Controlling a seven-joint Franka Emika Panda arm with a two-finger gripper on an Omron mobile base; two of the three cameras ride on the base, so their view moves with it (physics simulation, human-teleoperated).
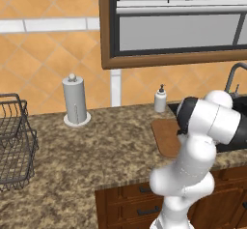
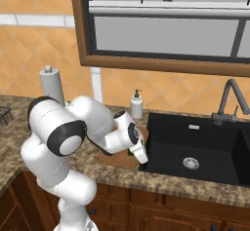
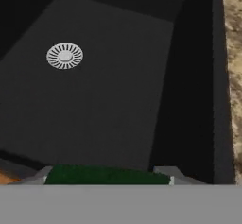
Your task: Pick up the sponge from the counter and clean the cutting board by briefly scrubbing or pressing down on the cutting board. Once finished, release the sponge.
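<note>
- gripper (image 3: 108, 179) clamps the sponge (image 3: 106, 175) between its fingers, at six o'clock of the hand view
- cutting board (image 1: 166, 135) lies on the counter (image 1: 96, 150), sink (image 2: 195, 147) at its three o'clock

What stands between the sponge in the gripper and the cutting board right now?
Nothing visible. The gripper is closed on the sponge just above the cutting board, at its edge by the sink. How far apart they are I cannot tell.
</note>
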